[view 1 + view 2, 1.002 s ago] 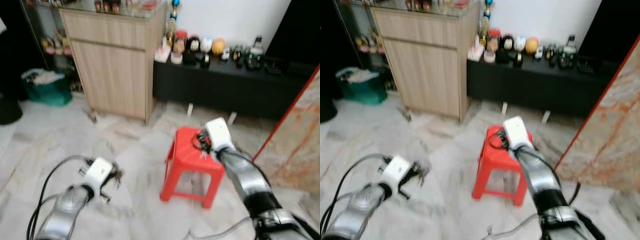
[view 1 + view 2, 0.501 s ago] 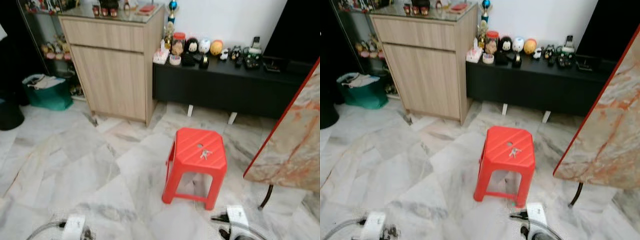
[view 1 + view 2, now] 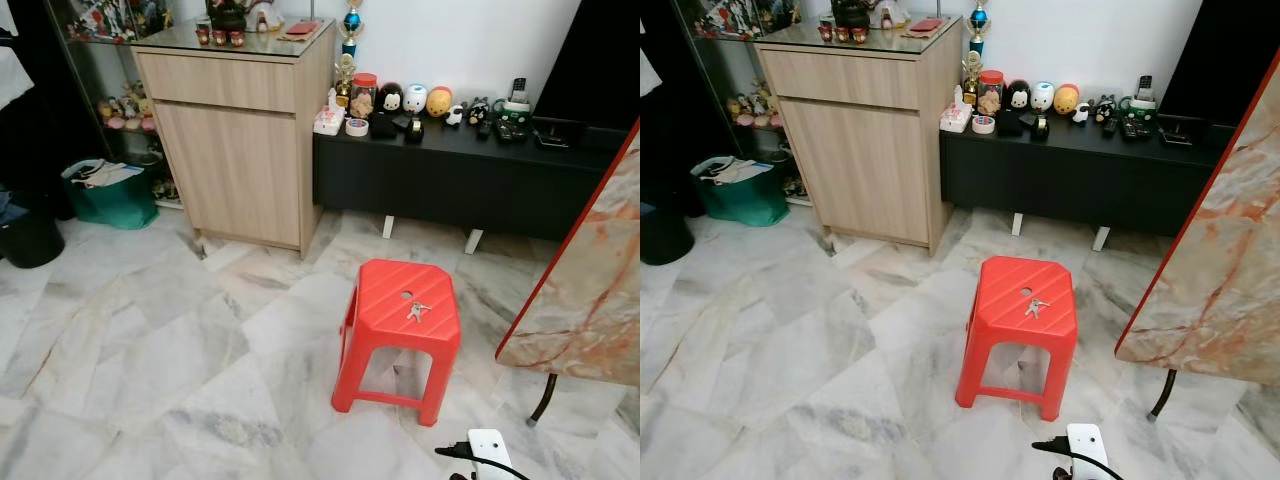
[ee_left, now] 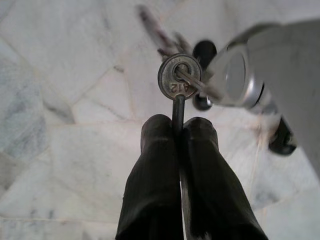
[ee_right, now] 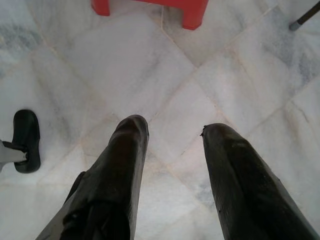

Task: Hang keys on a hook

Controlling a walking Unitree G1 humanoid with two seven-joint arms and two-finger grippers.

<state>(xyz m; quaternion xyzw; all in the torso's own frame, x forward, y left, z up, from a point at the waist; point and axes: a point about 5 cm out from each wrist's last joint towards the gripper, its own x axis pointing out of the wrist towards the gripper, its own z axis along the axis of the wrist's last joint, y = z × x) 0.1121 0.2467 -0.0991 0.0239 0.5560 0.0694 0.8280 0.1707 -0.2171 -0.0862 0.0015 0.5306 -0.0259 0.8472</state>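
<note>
On the red stool (image 3: 405, 305) lie keys (image 3: 416, 311); both arms have dropped, left fingers (image 4: 155, 165) clamping a key ring (image 4: 179, 80) (right fingers (image 5: 120, 155) spread).

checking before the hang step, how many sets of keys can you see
2. One set of keys lies on the red stool. A second key bunch is pinched in the shut left claw above the marble floor. Others may be hidden.

a wooden cabinet (image 3: 240, 150) stands beside a black bench (image 3: 470, 180).

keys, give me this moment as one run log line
left gripper: shut on key ring, over floor | right gripper: open, low, near red stool | second keys: on stool top | hook: not seen
</note>
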